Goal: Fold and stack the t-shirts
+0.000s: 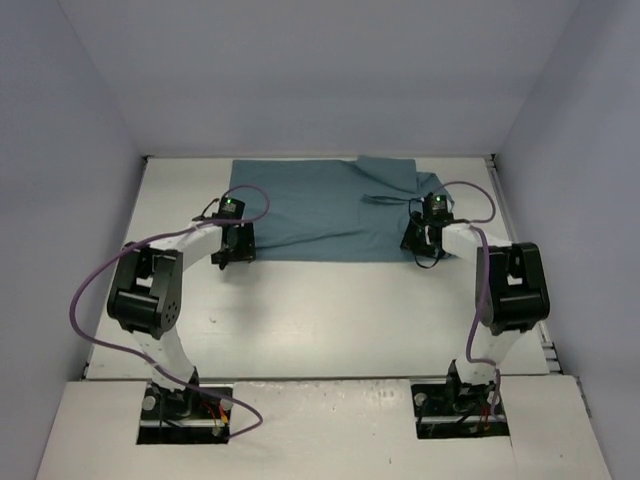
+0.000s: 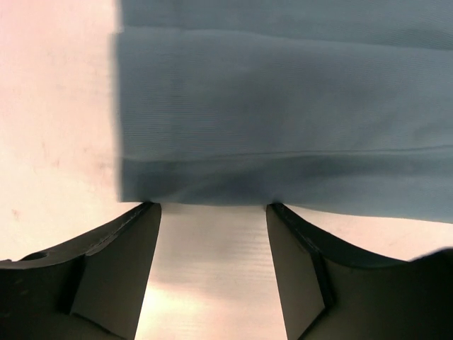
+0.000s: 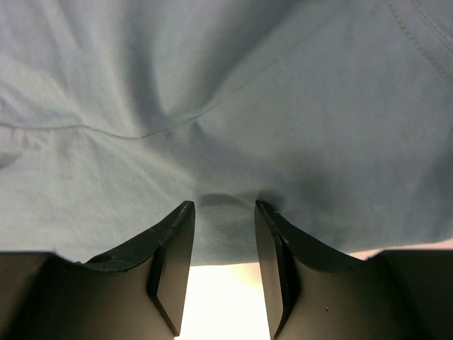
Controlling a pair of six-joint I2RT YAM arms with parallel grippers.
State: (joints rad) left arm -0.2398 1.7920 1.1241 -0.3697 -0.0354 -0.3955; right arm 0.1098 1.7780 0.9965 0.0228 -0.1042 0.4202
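Observation:
The teal t-shirt [image 1: 320, 210] lies flat across the far half of the white table [image 1: 320, 310], with a bunched sleeve at its right end. My left gripper [image 1: 232, 258] is at the shirt's near-left corner. In the left wrist view it [image 2: 212, 207] is open, its tips touch the hem [image 2: 283, 184], and bare table shows between the fingers. My right gripper [image 1: 418, 248] is at the shirt's near-right edge. In the right wrist view it [image 3: 223, 205] is open and pressed down on the cloth [image 3: 212, 92]. A strip of the edge lies between its fingers, and creases gather at the tips.
Pale walls enclose the table on the left, back and right. Purple cables [image 1: 90, 290] loop from both arms. The arm bases [image 1: 185, 405] stand at the near edge. A metal rail [image 1: 545, 345] runs along the table's right side.

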